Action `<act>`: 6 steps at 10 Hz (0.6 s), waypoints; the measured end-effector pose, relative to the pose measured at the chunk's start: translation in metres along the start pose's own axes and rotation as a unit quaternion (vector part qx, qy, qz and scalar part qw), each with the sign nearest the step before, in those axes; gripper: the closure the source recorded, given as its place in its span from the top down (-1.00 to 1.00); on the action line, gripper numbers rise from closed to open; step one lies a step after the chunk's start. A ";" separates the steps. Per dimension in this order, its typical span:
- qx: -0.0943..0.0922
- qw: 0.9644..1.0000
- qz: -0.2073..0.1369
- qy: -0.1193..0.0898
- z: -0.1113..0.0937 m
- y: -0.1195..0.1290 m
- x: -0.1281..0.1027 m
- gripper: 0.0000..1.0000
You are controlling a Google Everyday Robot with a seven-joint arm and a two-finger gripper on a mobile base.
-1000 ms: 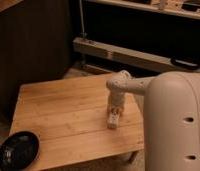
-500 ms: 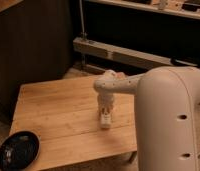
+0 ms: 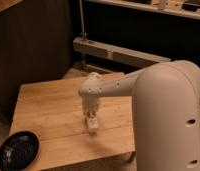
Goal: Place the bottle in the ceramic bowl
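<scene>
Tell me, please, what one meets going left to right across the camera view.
ceramic bowl → hand above the table, holding the bottle → the robot's bulky white arm.

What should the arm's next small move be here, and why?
Probably shift the bottle toward the lower left of the view. The gripper holds it near the middle of the wooden table, while the ceramic bowl lies by the table's corner there, well apart from the bottle and with nothing in it.
</scene>
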 end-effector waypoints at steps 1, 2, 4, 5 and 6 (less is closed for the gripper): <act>-0.013 0.999 -0.029 -0.004 -0.005 0.034 0.002 -1.00; -0.024 0.998 -0.057 -0.007 -0.008 0.064 0.002 -1.00; -0.046 0.994 -0.102 -0.018 -0.015 0.103 0.002 -1.00; -0.043 0.994 -0.099 -0.018 -0.014 0.098 0.001 -1.00; -0.044 0.994 -0.100 -0.018 -0.014 0.099 0.001 -1.00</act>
